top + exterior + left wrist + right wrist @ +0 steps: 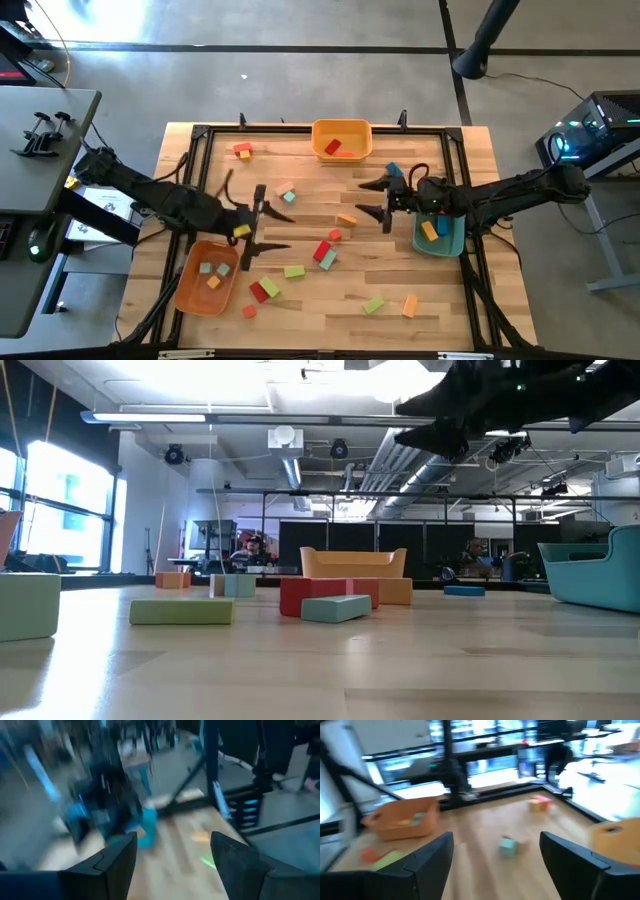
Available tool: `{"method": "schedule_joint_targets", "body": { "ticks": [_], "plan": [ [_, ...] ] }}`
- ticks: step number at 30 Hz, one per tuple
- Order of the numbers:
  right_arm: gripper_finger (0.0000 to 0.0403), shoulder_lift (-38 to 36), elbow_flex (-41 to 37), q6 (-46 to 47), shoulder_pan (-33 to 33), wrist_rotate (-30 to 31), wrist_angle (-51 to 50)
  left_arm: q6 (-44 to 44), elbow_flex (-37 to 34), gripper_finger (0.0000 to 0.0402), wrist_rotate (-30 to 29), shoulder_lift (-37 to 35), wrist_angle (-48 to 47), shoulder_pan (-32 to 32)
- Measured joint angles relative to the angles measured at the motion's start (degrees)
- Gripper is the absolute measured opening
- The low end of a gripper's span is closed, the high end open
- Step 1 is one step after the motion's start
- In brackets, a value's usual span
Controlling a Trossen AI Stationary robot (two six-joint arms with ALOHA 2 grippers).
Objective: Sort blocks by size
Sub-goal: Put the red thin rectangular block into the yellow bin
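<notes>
Orange tray [205, 280] sits at the table's [330, 305] left front with a few small blocks inside. Just above it the left gripper [262, 228] hovers with fingers spread and nothing between them. Loose blocks [325, 250] lie scattered across the wooden middle, red, green and orange. Toward the back stands the yellow tray [341, 139] holding what looks like two blocks. Further right, the right gripper [384, 197] hangs wide open and empty beside the teal tray [440, 236].
</notes>
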Motion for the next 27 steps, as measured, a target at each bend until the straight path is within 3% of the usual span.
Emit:
{"method": "schedule_joint_targets", "body": {
  "ticks": [2, 5, 9, 11, 13, 19, 23, 27],
  "plan": [
    [0.0291, 0.0, 0.0, 0.0, 0.0, 3.4, -0.7, 8.7, 0.0, 0.0239, -1.5, 0.0, 2.8, 1.1],
    [0.0291, 0.0, 0.0, 0.0, -0.1, 5.8, -1.6, 15.2, 0.0, 0.0239, -8.9, 0.1, 4.0, 3.0],
    [0.0291, 0.0, 0.0, 0.9, -1.0, 5.9, -2.4, 14.2, -0.2, 0.0239, -22.8, 0.1, 1.9, 7.7],
    [0.0291, 0.0, 0.0, 1.7, -1.7, 6.0, -3.3, 11.3, -1.0, 0.0239, -26.3, 0.0, 0.8, 11.2],
    [0.0291, 0.0, 0.0, 1.6, -2.7, 6.0, -4.0, 6.9, -2.2, 0.0239, -25.7, 0.1, -1.3, 15.4],
    [0.0291, 0.1, 0.0, 2.0, -4.7, 6.0, -7.5, -5.3, -6.3, 0.0239, -14.7, 2.9, -11.2, 28.1],
    [0.0291, 0.4, 0.0, 1.9, -4.9, 5.8, -7.7, -7.2, -9.3, 0.0239, -13.3, 7.1, -10.8, 31.8],
    [0.0291, 0.4, 0.0, 1.7, -4.9, 5.7, -7.7, -7.2, -11.5, 0.0239, -7.0, 12.5, -8.8, 32.8]
  ]
}}
